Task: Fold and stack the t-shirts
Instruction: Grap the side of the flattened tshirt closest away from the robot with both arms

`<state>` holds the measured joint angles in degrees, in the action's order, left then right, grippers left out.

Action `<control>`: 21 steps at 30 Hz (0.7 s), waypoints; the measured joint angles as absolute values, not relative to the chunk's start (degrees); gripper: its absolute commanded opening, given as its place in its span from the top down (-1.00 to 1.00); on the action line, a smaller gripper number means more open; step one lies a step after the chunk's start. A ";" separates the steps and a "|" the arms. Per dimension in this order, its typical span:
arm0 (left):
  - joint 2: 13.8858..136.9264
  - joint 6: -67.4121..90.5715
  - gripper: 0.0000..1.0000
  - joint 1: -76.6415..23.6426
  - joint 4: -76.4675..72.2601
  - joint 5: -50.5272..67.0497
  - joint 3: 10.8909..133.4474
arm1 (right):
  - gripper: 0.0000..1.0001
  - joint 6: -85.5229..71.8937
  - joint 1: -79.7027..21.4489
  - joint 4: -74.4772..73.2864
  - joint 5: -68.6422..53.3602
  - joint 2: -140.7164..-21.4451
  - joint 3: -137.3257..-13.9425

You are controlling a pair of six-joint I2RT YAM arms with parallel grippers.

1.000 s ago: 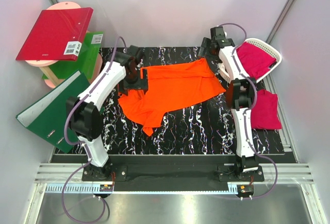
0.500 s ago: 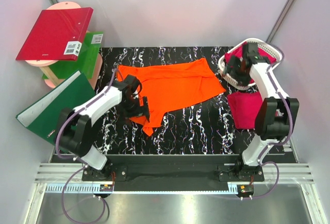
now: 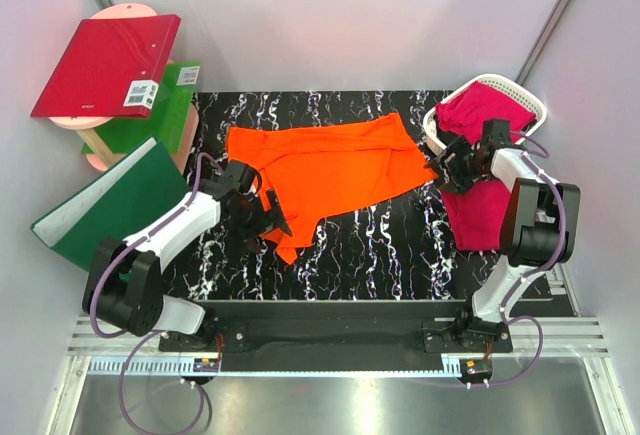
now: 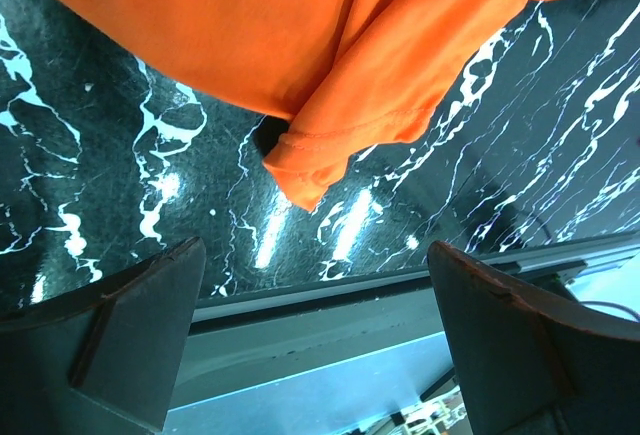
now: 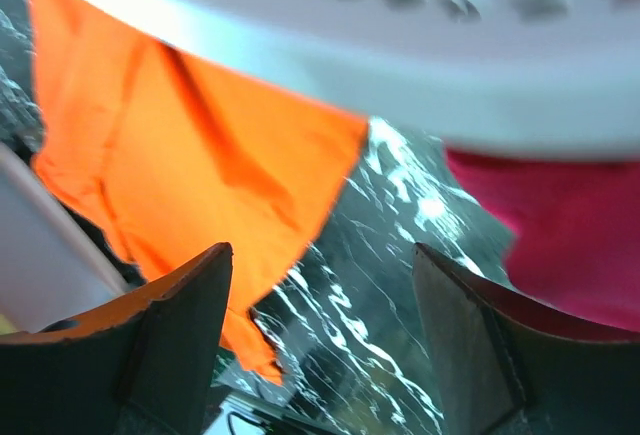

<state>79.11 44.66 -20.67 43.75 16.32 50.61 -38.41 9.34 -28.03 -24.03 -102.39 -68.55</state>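
From the top camera I could not read the barcode sticker (image 3: 140, 93) on the red binder (image 3: 100, 60); the print was too small. The orange t-shirt (image 3: 325, 167) lay spread on the marbled table (image 3: 380, 245). One magenta t-shirt (image 3: 482, 110) sat in the white basket (image 3: 532, 107) and a second magenta t-shirt (image 3: 478, 217) lay at the table's right edge. The left gripper (image 3: 272, 223) sat at the orange sleeve nearest me, the right gripper (image 3: 452, 167) just beside the basket. On the left wrist camera the jaws stood wide apart and empty, with the sleeve tip just beyond them. On the right wrist camera the jaws also gaped empty, an orange corner beyond them at left.
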 measured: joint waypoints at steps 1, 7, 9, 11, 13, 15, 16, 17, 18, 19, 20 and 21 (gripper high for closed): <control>79.11 45.01 -0.98 -20.67 43.31 16.32 50.39 | -0.57 -38.79 9.32 -27.33 -24.53 -103.04 -69.19; 79.13 46.46 -0.98 -20.84 42.24 16.14 50.11 | -0.48 -40.10 9.32 -25.04 -24.95 -105.73 -70.50; 79.11 46.85 -0.98 -21.02 42.26 16.01 50.11 | -0.48 -40.38 9.13 -25.08 -24.64 -106.21 -70.48; 79.11 47.07 -0.98 -21.23 42.28 15.97 50.11 | -0.48 -40.45 8.97 -25.06 -24.27 -106.61 -70.50; 79.13 47.09 -0.98 -21.39 42.28 15.90 50.15 | -0.48 -40.75 8.45 -25.23 -23.20 -107.18 -70.50; 79.13 47.09 -0.98 -21.56 42.37 15.86 50.39 | -0.48 -40.86 7.42 -25.12 -22.24 -108.20 -70.76; 79.22 47.07 -0.98 -21.74 42.39 15.81 50.70 | -0.48 -40.91 6.68 -25.10 -21.45 -108.81 -70.98; 79.33 47.07 -0.98 -21.82 42.41 15.79 51.09 | -0.48 -40.91 5.69 -25.12 -20.58 -109.40 -71.26; 79.48 47.07 -0.98 -21.91 42.39 15.77 51.55 | -0.48 -40.91 4.75 -25.12 -20.01 -109.80 -71.50; 79.68 47.05 -0.98 -22.04 42.37 15.68 52.05 | -0.47 -40.93 3.31 -25.12 -19.03 -110.39 -71.99; 79.88 47.05 -0.98 -22.17 42.37 15.64 52.49 | -0.46 -40.93 2.35 -25.08 -18.74 -110.78 -72.34; 80.03 47.03 -0.98 -22.31 42.35 15.59 52.86 | -0.43 -40.95 1.17 -25.08 -18.24 -111.26 -72.79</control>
